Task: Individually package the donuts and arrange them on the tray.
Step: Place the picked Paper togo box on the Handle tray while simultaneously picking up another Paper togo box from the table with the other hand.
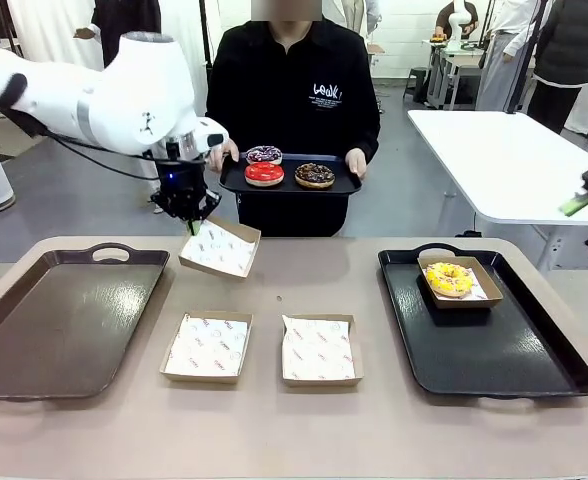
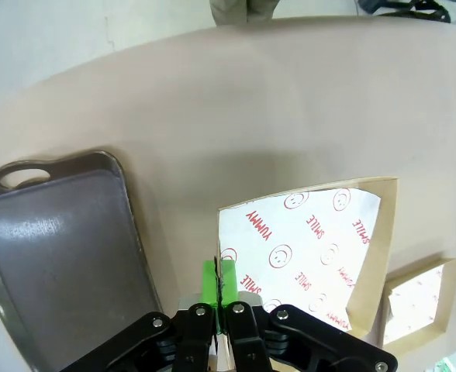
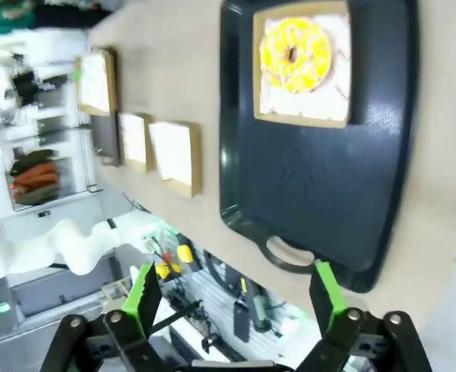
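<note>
On the table (image 1: 374, 430), the big black tray (image 1: 514, 360) holds the yellow donut (image 1: 448, 278) in a box (image 1: 492, 281). A person across it holds a small tray (image 1: 236, 180) with the purple donut (image 1: 264, 154), the red donut (image 1: 264, 174) and the chocolate donut (image 1: 315, 175). The left jaws pinch a tilted paper box (image 2: 383, 225) tight; the right jaws stand wide open, empty.

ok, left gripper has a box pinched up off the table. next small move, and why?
Probably carry the box, shut in the left gripper, toward the person's tray and level it: it hangs tilted and empty, and three donuts there sit unpackaged.
</note>
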`<state>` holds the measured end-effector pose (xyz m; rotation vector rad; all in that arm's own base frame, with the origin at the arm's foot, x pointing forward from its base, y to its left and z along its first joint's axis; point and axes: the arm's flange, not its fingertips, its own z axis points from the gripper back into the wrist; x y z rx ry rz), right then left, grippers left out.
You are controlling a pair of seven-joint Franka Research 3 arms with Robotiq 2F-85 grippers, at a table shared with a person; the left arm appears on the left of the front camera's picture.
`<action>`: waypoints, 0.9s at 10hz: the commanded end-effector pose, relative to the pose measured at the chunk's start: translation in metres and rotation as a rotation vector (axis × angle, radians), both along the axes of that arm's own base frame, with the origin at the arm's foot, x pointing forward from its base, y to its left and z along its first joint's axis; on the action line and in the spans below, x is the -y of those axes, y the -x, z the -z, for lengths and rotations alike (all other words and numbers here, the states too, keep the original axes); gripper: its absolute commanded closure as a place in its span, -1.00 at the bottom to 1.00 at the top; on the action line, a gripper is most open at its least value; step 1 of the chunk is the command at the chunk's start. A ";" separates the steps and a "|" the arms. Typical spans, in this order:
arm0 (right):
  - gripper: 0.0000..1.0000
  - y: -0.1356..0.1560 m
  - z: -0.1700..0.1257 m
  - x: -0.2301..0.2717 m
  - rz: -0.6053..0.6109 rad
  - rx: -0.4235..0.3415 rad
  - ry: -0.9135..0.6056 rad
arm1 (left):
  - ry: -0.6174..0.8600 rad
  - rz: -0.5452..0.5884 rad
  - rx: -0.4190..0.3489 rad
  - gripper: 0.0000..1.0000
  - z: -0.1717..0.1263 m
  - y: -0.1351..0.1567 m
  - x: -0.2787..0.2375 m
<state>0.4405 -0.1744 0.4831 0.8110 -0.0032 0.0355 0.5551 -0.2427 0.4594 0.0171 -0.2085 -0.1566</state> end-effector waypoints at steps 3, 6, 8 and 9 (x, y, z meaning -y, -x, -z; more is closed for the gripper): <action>-1.00 -0.003 0.026 0.060 0.083 0.092 -0.284 | -0.056 0.002 0.026 1.00 -0.038 -0.002 0.012; -1.00 0.009 0.067 0.089 0.133 0.109 -0.386 | -0.084 -0.029 0.007 1.00 -0.050 -0.014 0.027; -1.00 0.021 0.091 0.096 0.157 0.096 -0.394 | -0.087 -0.062 -0.014 1.00 -0.052 -0.027 0.030; -1.00 0.027 0.098 0.096 0.169 0.099 -0.378 | -0.083 -0.083 -0.030 1.00 -0.052 -0.033 0.032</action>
